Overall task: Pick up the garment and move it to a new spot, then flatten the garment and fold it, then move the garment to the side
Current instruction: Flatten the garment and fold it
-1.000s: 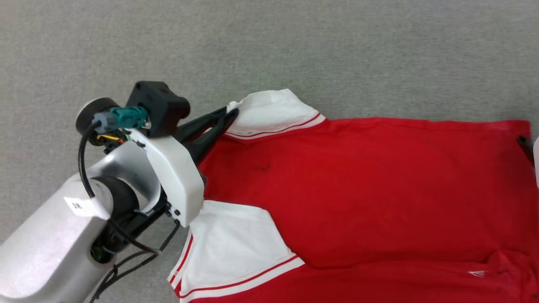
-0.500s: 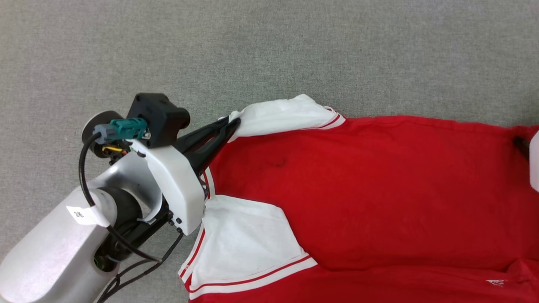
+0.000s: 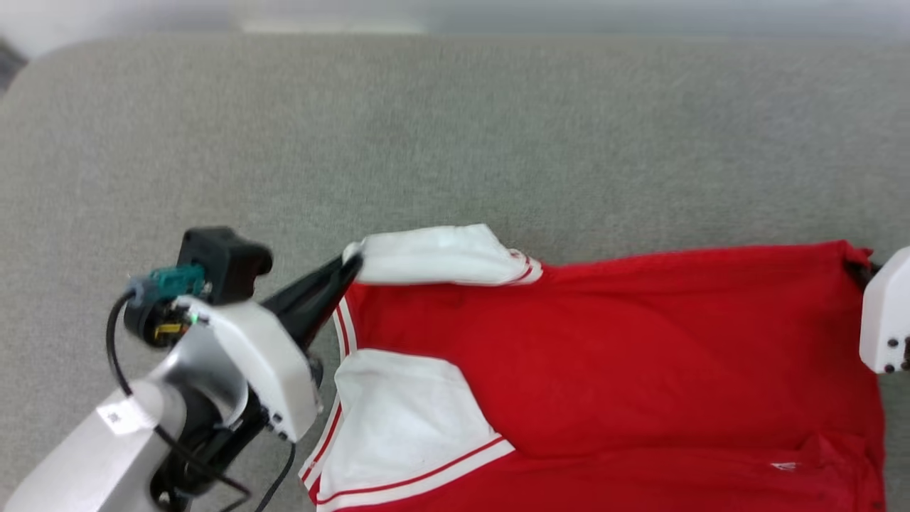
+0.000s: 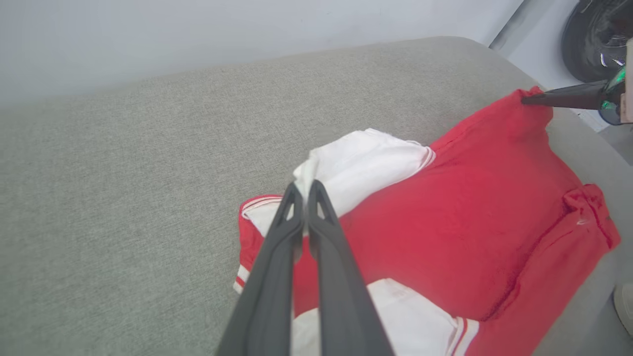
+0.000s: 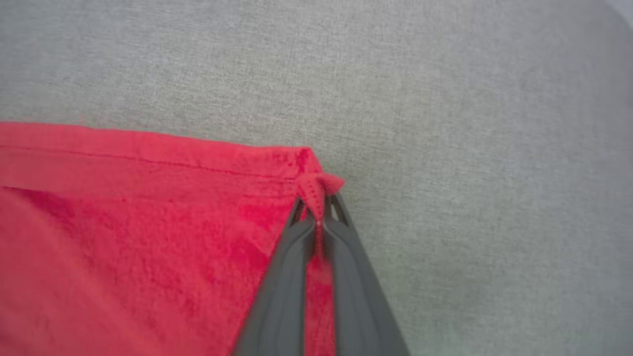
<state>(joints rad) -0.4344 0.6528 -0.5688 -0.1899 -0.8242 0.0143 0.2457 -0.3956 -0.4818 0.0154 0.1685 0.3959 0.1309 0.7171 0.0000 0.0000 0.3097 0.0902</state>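
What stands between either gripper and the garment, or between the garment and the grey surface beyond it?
Nothing visible. The left gripper is shut on the white sleeve of the garment, the right gripper on its red hem corner, and no object lies on the grey surface around it.

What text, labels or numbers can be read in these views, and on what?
Nothing legible.
Too blurred to read: dark print on the white sticker on the silver-grey left forearm.
Too small to read: the small white mark on the red cloth T-shirt with white sleeves.
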